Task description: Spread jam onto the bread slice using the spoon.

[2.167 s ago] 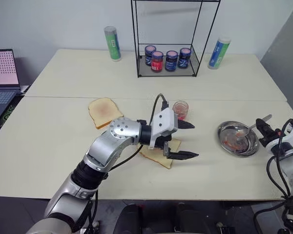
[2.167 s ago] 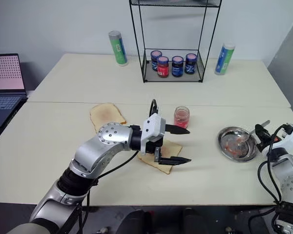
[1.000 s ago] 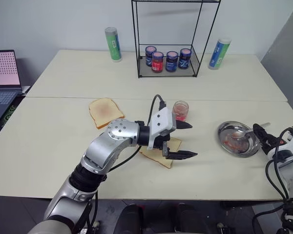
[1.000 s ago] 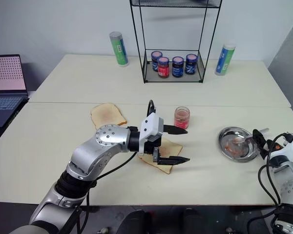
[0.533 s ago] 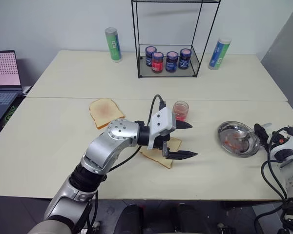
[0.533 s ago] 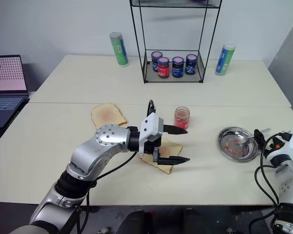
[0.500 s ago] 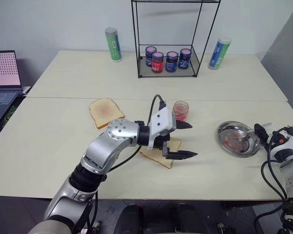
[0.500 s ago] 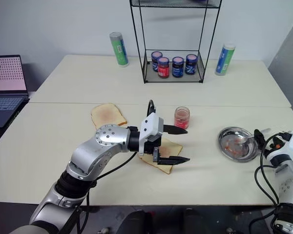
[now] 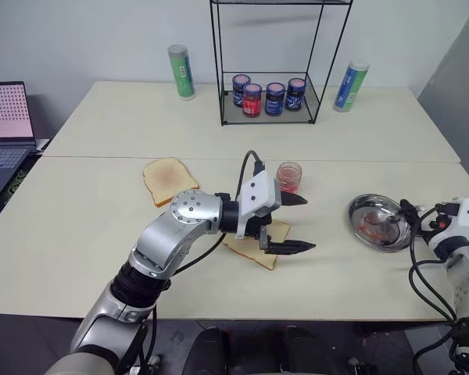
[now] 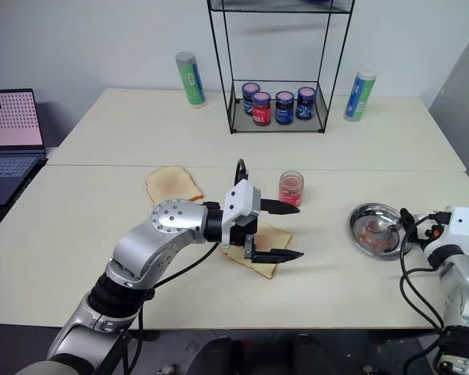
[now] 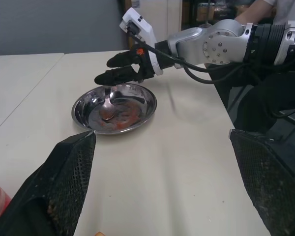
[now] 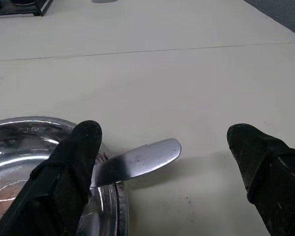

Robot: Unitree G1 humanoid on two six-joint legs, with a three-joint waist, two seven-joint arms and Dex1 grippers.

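Note:
The bread slice lies at the table's middle, partly hidden under my left gripper, which hovers open over it with nothing held. Just behind stands the clear jar of red jam. The spoon rests in the steel dish, bowl down in a red smear, and its handle sticks out over the dish's right rim. My right gripper is open at that rim. Its two fingers stand on either side of the handle's end without closing on it.
A more toasted slice lies left of the bread. At the back a wire rack holds several lidded jars, with a green tube and a blue-green tube beside it. A laptop sits far left.
My right gripper has rolled at the wrist and shifted in to the dish's right rim, now straddling the spoon handle. The left arm has stayed still.

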